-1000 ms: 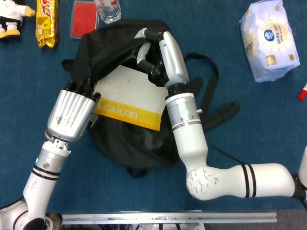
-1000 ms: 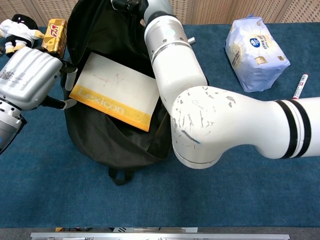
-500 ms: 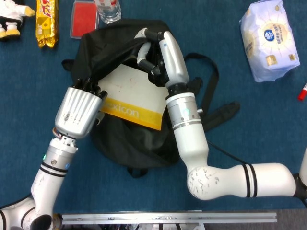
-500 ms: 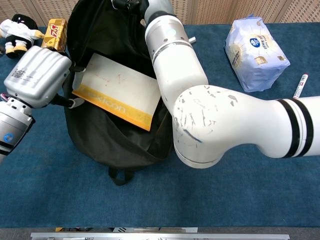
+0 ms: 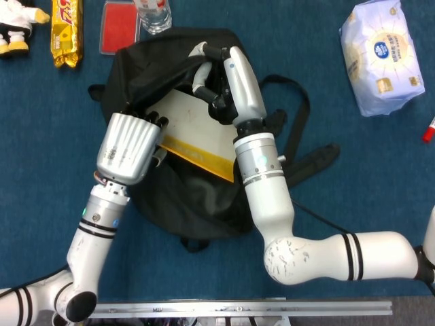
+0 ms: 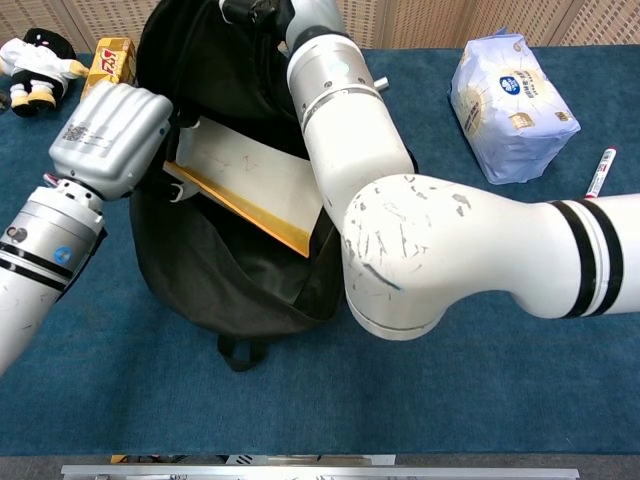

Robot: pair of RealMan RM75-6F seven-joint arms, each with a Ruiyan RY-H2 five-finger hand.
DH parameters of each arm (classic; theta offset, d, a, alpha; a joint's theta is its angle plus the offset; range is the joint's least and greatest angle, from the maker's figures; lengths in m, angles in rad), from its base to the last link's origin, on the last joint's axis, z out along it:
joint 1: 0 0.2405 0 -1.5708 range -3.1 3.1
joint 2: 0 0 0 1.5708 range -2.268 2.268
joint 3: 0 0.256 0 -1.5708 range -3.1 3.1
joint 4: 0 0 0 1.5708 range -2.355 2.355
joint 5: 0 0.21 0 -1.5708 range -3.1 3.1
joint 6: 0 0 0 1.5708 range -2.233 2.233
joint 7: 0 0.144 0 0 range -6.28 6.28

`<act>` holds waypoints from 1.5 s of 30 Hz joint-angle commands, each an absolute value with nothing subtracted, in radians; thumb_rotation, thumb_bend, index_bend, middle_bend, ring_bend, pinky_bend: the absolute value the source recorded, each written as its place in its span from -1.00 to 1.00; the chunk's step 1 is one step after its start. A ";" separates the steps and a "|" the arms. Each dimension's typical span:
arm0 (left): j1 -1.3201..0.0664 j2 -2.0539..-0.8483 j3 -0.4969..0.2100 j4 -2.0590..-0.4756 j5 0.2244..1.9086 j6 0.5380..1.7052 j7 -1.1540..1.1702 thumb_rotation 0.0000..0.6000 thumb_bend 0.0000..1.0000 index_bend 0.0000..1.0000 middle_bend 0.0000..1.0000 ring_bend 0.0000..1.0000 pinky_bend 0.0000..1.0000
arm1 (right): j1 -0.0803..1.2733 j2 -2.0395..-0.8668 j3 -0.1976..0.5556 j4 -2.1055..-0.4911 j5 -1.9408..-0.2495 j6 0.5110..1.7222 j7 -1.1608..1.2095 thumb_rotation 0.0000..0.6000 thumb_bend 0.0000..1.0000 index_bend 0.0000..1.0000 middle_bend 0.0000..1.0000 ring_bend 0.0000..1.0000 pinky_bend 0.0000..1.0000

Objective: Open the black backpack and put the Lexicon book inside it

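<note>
The black backpack [image 5: 197, 190] lies on the blue table with its mouth held open. My right hand [image 5: 234, 78] grips the upper flap of the bag's opening and lifts it. The Lexicon book [image 5: 194, 129], white with a yellow band, sits tilted in the opening, its yellow edge [image 6: 250, 210] tipped up, facing me. My left hand [image 5: 129, 146] grips the book's left end, with its fingers curled around that edge. In the chest view the left hand [image 6: 115, 135] is against the bag's left rim. The book's title is hidden.
A tissue pack [image 5: 380, 54] lies far right, with a red marker [image 5: 429, 129] at the right edge. Behind the bag are a bottle [image 5: 153, 13], a red box [image 5: 119, 26], a yellow snack bar [image 5: 66, 30] and a plush toy [image 5: 17, 27]. The backpack straps [image 5: 299, 136] trail right.
My left hand has moved right toward the bag's mouth and tipped the book steeper into the opening, so the title no longer shows. The right hand still holds the flap.
</note>
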State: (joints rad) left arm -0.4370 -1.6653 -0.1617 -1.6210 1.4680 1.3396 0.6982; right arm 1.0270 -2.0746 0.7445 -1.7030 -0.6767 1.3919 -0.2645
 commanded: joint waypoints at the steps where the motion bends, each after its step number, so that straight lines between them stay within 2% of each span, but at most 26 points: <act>1: -0.441 -1.682 -0.165 -1.611 1.463 1.347 0.683 1.00 -0.84 0.36 0.33 0.00 -0.09 | 1.027 -2.074 0.746 -1.704 -0.676 1.392 -0.263 1.00 0.95 0.45 0.34 0.27 0.69; 6: -0.433 -1.675 -0.143 -1.617 1.483 1.367 0.696 1.00 -0.84 0.35 0.33 0.00 -0.08 | 1.026 -2.070 0.745 -1.705 -0.673 1.390 -0.265 1.00 0.95 0.45 0.34 0.27 0.69; 15: -0.373 -1.553 -0.086 -1.703 1.523 1.430 0.722 1.00 -0.84 0.25 0.22 -0.03 -0.08 | 1.010 -2.049 0.733 -1.717 -0.664 1.377 -0.268 1.00 0.95 0.45 0.34 0.27 0.69; 24: -0.302 -1.412 -0.041 -1.756 1.519 1.473 0.680 1.00 -0.84 -0.04 0.10 -0.16 -0.10 | 0.973 -1.997 0.699 -1.752 -0.666 1.344 -0.265 1.00 0.95 0.45 0.34 0.27 0.69; 30: -0.262 -1.334 -0.043 -1.765 1.483 1.496 0.632 1.00 -0.84 -0.23 -0.02 -0.26 -0.12 | 0.958 -1.968 0.668 -1.776 -0.668 1.317 -0.267 1.00 0.94 0.45 0.33 0.22 0.68; 32: -0.252 -1.313 -0.051 -1.768 1.466 1.502 0.610 1.00 -0.84 -0.26 -0.04 -0.28 -0.13 | 0.956 -1.957 0.655 -1.789 -0.658 1.295 -0.271 1.00 0.91 0.44 0.30 0.17 0.61; 34: -0.243 -1.296 -0.059 -1.773 1.448 1.507 0.594 1.00 -0.84 -0.30 -0.08 -0.31 -0.14 | 0.953 -1.945 0.640 -1.801 -0.657 1.274 -0.274 1.00 0.83 0.35 0.23 0.07 0.46; 38: -0.226 -1.264 -0.077 -1.779 1.413 1.517 0.555 1.00 -0.84 -0.35 -0.12 -0.36 -0.16 | 0.945 -1.891 0.602 -1.842 -0.620 1.180 -0.280 1.00 0.59 -0.04 -0.04 -0.23 0.09; 41: -0.210 -1.250 -0.079 -1.775 1.402 1.527 0.525 1.00 -0.84 -0.37 -0.14 -0.37 -0.17 | 0.952 -1.841 0.581 -1.863 -0.579 1.116 -0.306 1.00 0.23 -0.48 -0.33 -0.53 -0.26; 45: -0.198 -1.242 -0.081 -1.764 1.386 1.526 0.501 1.00 -0.84 -0.37 -0.16 -0.38 -0.18 | 0.968 -1.803 0.560 -1.880 -0.531 1.071 -0.327 1.00 -0.16 -0.80 -0.53 -0.72 -0.44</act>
